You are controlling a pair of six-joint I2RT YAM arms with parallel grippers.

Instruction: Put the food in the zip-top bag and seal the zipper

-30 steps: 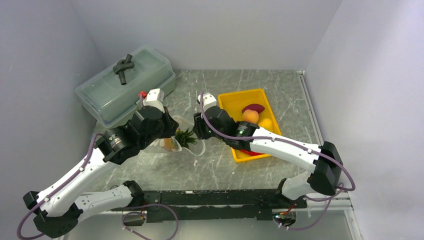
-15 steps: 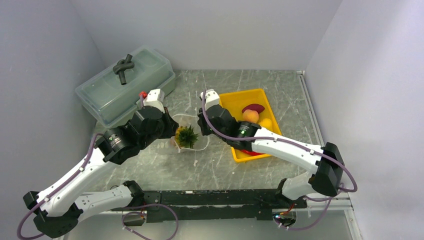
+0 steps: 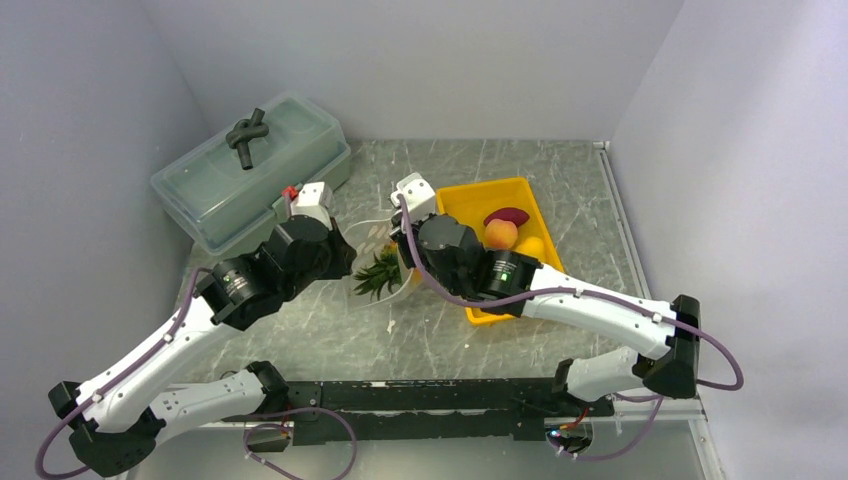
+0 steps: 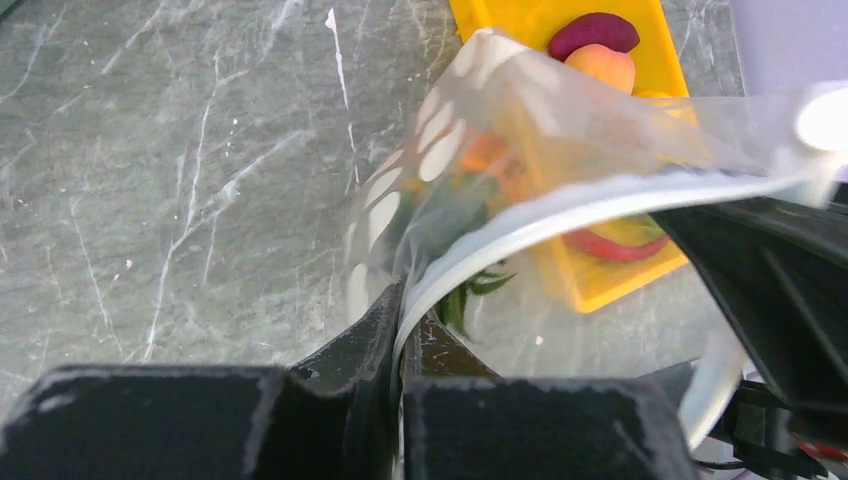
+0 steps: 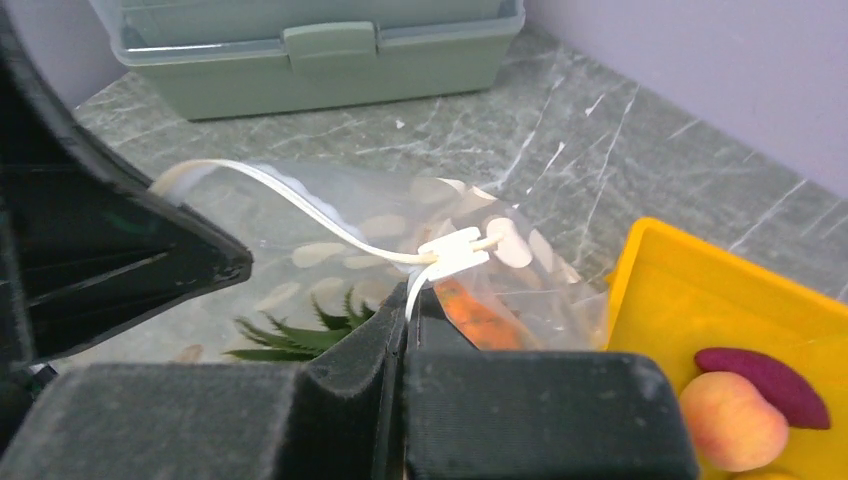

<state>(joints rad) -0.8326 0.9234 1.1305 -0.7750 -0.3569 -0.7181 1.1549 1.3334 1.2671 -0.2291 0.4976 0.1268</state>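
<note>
Now | left end effector (image 4: 403, 302), right end effector (image 5: 408, 300): clamped on zipper (image 4: 560, 205) | yellow tray (image 5: 680, 290) beside zip-top bag (image 5: 340, 255)

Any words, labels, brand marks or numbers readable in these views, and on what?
None readable in any view.
The zip-top bag carries only white dots, no lettering.
The lidded box and the yellow tray show no label or number.
</note>
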